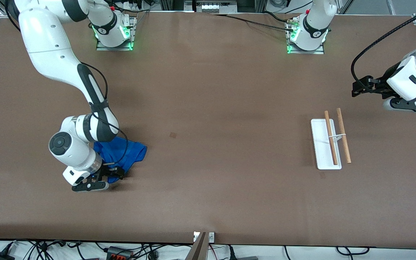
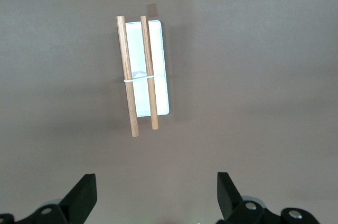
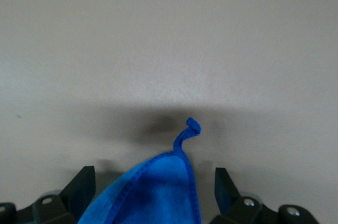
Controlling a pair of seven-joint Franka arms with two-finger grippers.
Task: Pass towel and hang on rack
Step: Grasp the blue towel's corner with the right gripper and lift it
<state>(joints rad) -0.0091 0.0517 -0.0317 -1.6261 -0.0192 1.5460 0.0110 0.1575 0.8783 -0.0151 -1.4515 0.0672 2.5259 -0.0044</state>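
Observation:
The blue towel (image 1: 130,153) lies crumpled on the table toward the right arm's end. My right gripper (image 1: 115,173) is down at the towel's edge nearest the front camera. It is open, and in the right wrist view a hemmed towel corner (image 3: 163,182) lies between the spread fingers of that gripper (image 3: 154,189), with a gap on each side. The rack (image 1: 323,148), a white base with two wooden rods, stands toward the left arm's end. My left gripper (image 1: 355,88) hangs open and empty in the air near the rack (image 2: 158,76), its fingertips (image 2: 84,189) wide apart.
The brown table (image 1: 211,126) is bare between the towel and the rack. A small dark mark (image 1: 173,135) shows on its surface. Cables and a bracket (image 1: 203,238) sit along the edge nearest the front camera.

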